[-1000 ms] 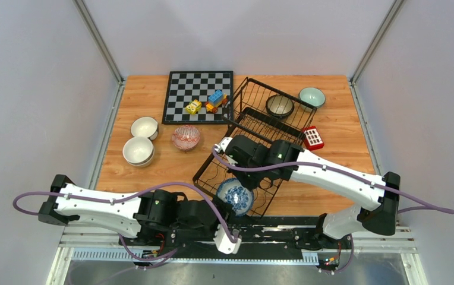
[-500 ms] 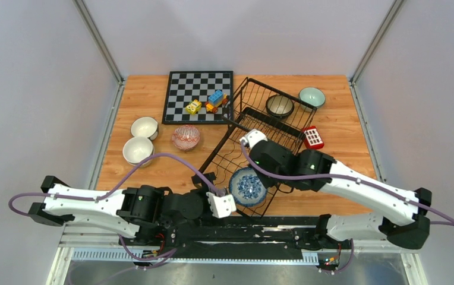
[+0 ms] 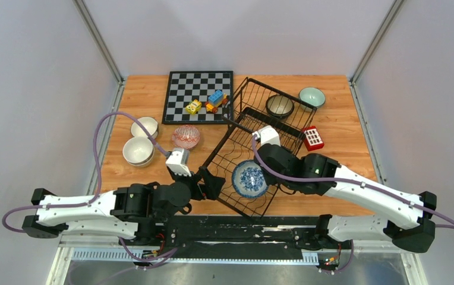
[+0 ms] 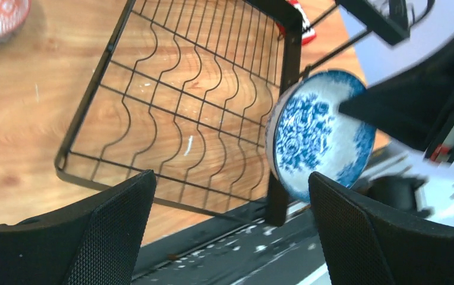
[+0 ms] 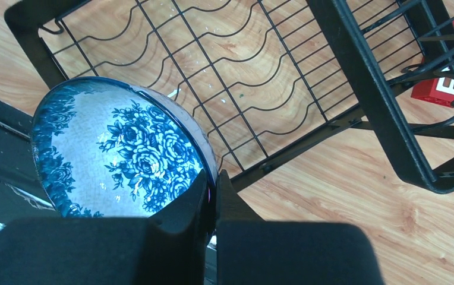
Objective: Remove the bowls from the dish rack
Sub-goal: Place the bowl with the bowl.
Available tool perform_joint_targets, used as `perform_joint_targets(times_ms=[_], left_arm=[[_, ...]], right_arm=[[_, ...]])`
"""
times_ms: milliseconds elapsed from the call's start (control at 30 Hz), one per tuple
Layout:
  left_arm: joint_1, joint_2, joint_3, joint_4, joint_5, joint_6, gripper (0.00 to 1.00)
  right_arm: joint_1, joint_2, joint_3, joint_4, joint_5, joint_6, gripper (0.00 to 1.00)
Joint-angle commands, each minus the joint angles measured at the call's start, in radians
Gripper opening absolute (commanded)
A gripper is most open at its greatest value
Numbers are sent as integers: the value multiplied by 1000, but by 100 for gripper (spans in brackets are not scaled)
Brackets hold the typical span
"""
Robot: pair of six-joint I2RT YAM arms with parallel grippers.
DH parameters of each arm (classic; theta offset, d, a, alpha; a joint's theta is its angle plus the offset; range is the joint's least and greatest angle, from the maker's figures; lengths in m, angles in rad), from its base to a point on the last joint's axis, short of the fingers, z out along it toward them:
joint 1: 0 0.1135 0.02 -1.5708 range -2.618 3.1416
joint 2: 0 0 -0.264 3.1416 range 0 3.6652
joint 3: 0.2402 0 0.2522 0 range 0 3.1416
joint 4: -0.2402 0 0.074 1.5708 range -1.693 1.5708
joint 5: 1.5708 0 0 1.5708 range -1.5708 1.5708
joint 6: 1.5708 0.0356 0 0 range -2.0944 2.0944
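The right gripper point(image 5: 213, 183) pinches the rim of the blue-and-white bowl point(image 3: 249, 179). The bowl is tipped up over the 6 o'clock end of the dish rack point(image 5: 358, 83). The left gripper point(image 4: 230, 184) is spread wide, at the bowl's 9 o'clock.

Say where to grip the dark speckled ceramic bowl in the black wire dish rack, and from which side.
Pinch the rim of the dark speckled bowl from above, one finger inside: it sits mouth up, and walls of the black wire dish rack likely block sideways approach.
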Motion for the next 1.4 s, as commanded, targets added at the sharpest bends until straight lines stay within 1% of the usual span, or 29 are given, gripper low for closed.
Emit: perform_joint_targets(times_ms=[0, 33, 67, 133, 200, 267, 300, 333, 400, 467, 533, 567, 633, 700, 833, 933, 1000, 1033, 1100, 1167, 1233, 1300, 1367], left_arm=[[7, 18, 69, -128, -155, -518, 100], [7, 39, 107, -153, -163, -534, 100], [7, 80, 163, -222, -187, -573, 100], [7, 189, 299, -407, -218, -682, 100], [8, 313, 444, -640, -231, -793, 100], [23, 425, 553, -781, -210, -873, 100], [38, 460, 584, -808, -185, -881, 100], [56, 481, 592, -801, -153, -863, 100], [94, 466, 547, -722, -87, -802, 100], [122, 401, 450, -594, -41, -742, 100], [130, 300, 351, -481, -36, -714, 100], [133, 267, 297, -439, -37, -698, 100], [146, 223, 258, -384, -28, -659, 100], [162, 221, 259, -383, -18, -627, 100], [168, 269, 305, -394, -27, -524, 100], [168, 285, 321, -340, -14, -387, 100], [168, 260, 290, -231, 19, -248, 100], [168, 237, 260, -176, 25, -233, 100], [168, 185, 185, -69, 18, -245, 96], [168, 157, 142, -37, 15, -276, 95], [169, 176, 152, -63, 32, -285, 94], [172, 224, 196, -131, 61, -307, 94], [179, 264, 225, -154, 115, -320, 93]], right_arm=[[11, 9, -1, 42, 40, 69, 0], [11, 15, 1, 43, 38, 80, 0], [11, 21, 4, 43, 39, 94, 0], [11, 33, 9, 42, 42, 129, 0], [11, 45, 16, 42, 48, 166, 0], [10, 55, 25, 43, 53, 200, 0], [11, 59, 31, 42, 56, 213, 0], [11, 63, 35, 42, 57, 224, 0], [11, 68, 45, 43, 58, 234, 0], [11, 68, 51, 42, 64, 245, 0], [10, 68, 52, 42, 69, 254, 0], [11, 68, 53, 41, 74, 259, 0], [6, 67, 53, 37, 80, 274, 0], [-4, 68, 54, 34, 77, 297, 0], [-13, 90, 68, 26, 60, 312, 0], [-14, 106, 78, 23, 51, 326, 0], [-14, 108, 81, 23, 48, 338, 0], [-13, 108, 80, 23, 45, 344, 0], [-13, 108, 86, 23, 39, 356, 0], [-14, 106, 92, 21, 31, 368, 0], [-17, 102, 97, 20, 28, 382, 0], [-25, 97, 95, 20, 24, 403, 0], [-31, 96, 92, 23, 16, 411, 0]])
